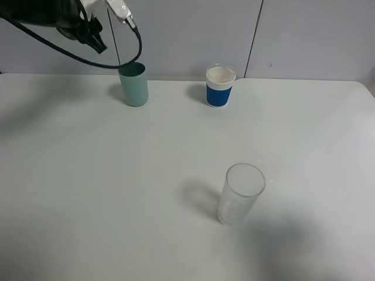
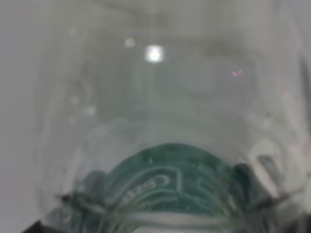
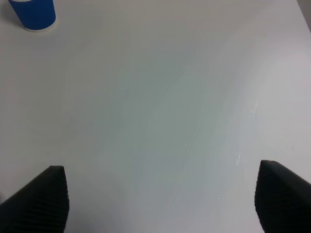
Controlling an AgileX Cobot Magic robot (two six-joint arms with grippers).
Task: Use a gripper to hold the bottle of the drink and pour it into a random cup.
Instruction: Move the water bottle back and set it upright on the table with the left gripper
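The desk [image 1: 70, 205] carries the teal cup [image 1: 134, 85] near its far left corner. Above it the left gripper [image 1: 78, 15] seems clenched on the bottle [image 2: 155, 97] (thin, light, slippery plastic that dents easily); the label [image 2: 170, 179] is the best place to hold it. The right gripper [image 3: 158, 199] is released and empty.

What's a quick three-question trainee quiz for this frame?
1. True or false: the right gripper is shut.
2. Which stands nearest the left arm? A teal cup B blue cup C glass
3. Fill in: the left wrist view is filled by the ___.
Key: 1 false, it is open. 2 A. 3 bottle.
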